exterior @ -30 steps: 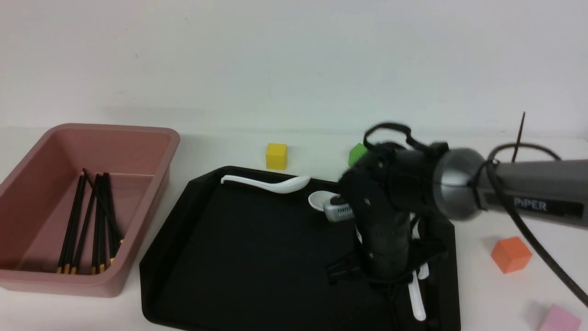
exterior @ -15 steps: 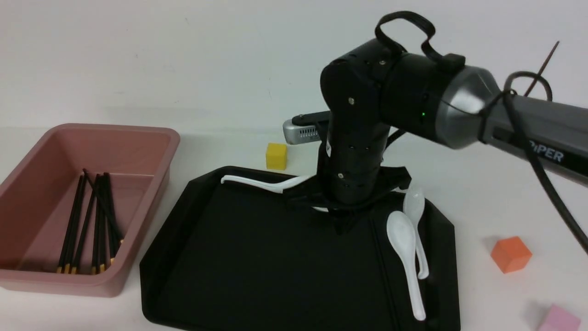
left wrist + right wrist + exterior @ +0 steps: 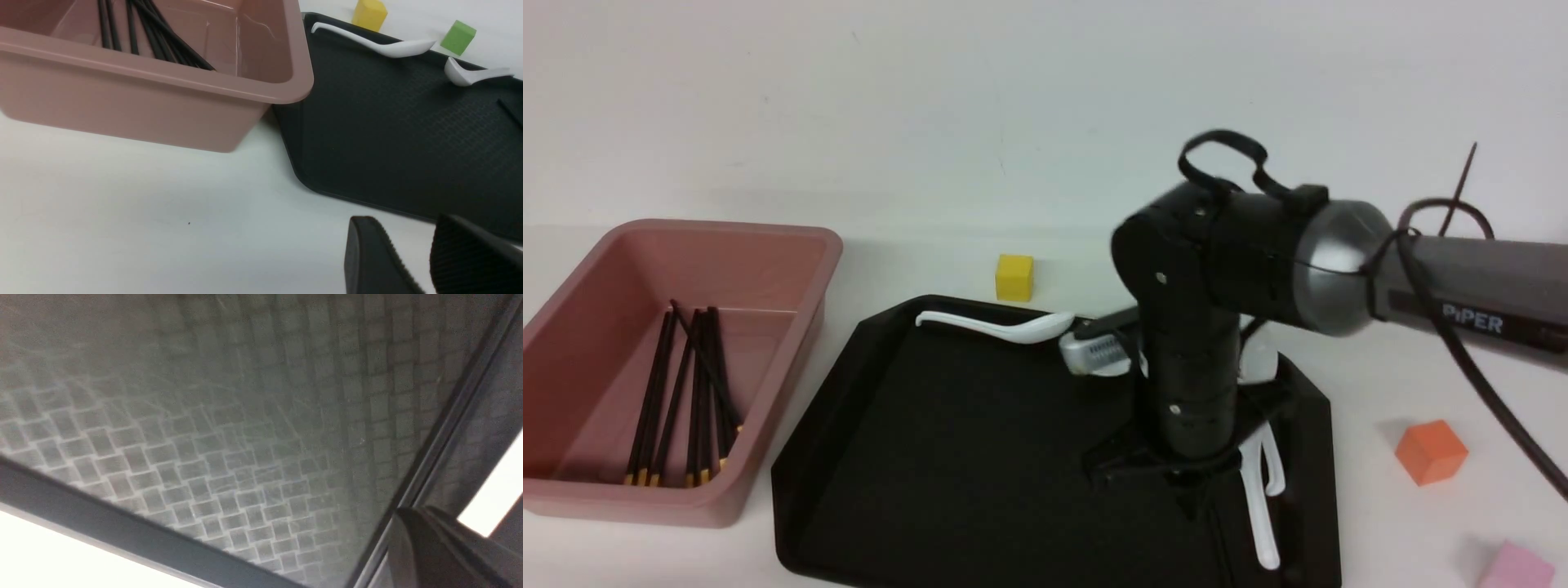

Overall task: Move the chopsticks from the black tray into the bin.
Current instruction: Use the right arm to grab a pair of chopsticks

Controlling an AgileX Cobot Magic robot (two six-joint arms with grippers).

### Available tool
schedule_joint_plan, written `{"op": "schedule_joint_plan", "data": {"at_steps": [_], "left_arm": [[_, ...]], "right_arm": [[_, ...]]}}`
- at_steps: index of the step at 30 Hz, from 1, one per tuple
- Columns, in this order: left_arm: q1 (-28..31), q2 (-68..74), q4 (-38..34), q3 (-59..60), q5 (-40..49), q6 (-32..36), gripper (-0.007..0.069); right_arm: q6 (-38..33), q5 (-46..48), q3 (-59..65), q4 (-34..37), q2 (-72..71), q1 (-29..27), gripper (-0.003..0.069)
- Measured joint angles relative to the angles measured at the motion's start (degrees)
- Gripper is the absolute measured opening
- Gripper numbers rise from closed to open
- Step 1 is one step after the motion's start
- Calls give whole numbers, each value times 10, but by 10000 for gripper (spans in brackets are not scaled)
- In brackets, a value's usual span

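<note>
1. Front view: right gripper (image 3: 1188, 494) pointed down, low over the right part of the black tray (image 3: 915, 457), just beside two white spoons (image 3: 1262, 523). Its fingers were black on black, so it couldn't be told whether they were parted or clenched. The chopsticks (image 3: 678, 392) lay bundled in the bin (image 3: 792, 237), on the tabletop (image 3: 1380, 376) left of the tray. No stick could be made out under the gripper here. The left arm was out of frame.

2. Left wrist view: left gripper (image 3: 410, 245) was released and empty, hovering over the tabletop near a tray corner. The bin sat just beside the tray, with sticks inside it. A thin dark stray chopstick (image 3: 510, 112) lay on the tray, cut off by the frame edge.

3. Right wrist view: very close on the tray weave. The stray chopstick ran right past one finger (image 3: 429, 551). The other finger was in shot too, so the grip state was clear: closed. A blown-out white patch nearby was probably a spoon.
   - The step looked like grasping that stick.
   - To do it well, set the jaws across the stick and go right down to the tray floor.
   - Pinch near mid-length so the stick won't tip, and keep clear of the spoons.
   - Lift above the rim before heading to the bin.
</note>
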Motion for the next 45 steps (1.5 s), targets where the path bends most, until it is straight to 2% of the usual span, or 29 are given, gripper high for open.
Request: {"op": "schedule_joint_plan", "data": {"at_steps": [6,13,18,19,20,23,28,36,45], "left_arm": [[0,0,0,0,0,0,238],[0,0,0,0,0,0,238],[0,0,0,0,0,0,239],[0,0,0,0,0,0,239],[0,0,0,0,0,0,239],[0,0,0,0,0,0,239],[0,0,0,0,0,0,239],[0,0,0,0,0,0,239],[0,0,0,0,0,0,239]], "right_arm": [[-45,-31,23,41,1,-55,-5],[-51,-55,25,42,1,-59,15],[-50,-77,25,31,10,-59,136],[-50,-77,25,29,11,-59,142],[-48,-77,25,18,19,-59,196],[-48,-77,25,3,36,-59,269],[-47,-84,24,-10,52,-59,317],[-47,-80,20,-6,57,-59,284],[-40,-78,16,3,57,-57,104]]}}
